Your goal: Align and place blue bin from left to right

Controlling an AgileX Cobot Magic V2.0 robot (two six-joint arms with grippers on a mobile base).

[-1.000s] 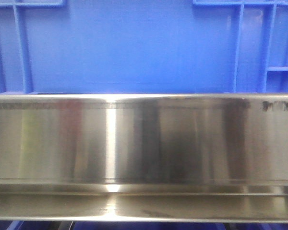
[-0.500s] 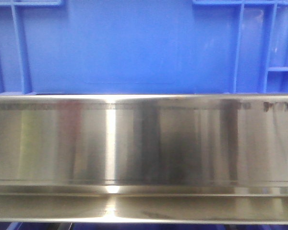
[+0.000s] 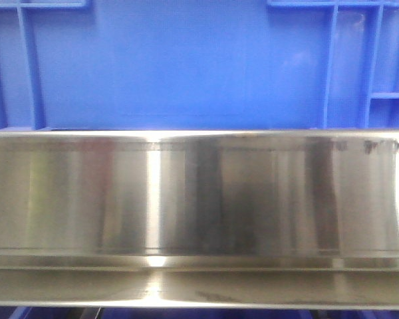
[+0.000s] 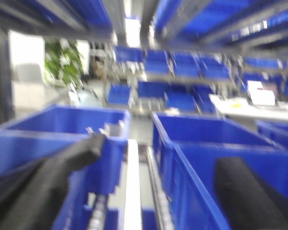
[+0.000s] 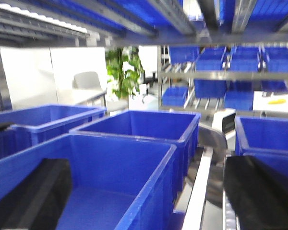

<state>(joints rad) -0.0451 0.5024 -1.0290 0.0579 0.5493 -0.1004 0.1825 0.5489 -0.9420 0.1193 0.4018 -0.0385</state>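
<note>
The blue bin (image 3: 186,66) has barely moved; its long side runs across the top. The left tool (image 4: 163,153) and right tool (image 5: 149,165) stand open.

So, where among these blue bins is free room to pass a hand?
Free: the bare floor inside the near bin, and the rail strip between it and the right-hand bin. Left wrist view: a narrow gap along the white rail. Farther back, bins crowd the shelves.
</note>
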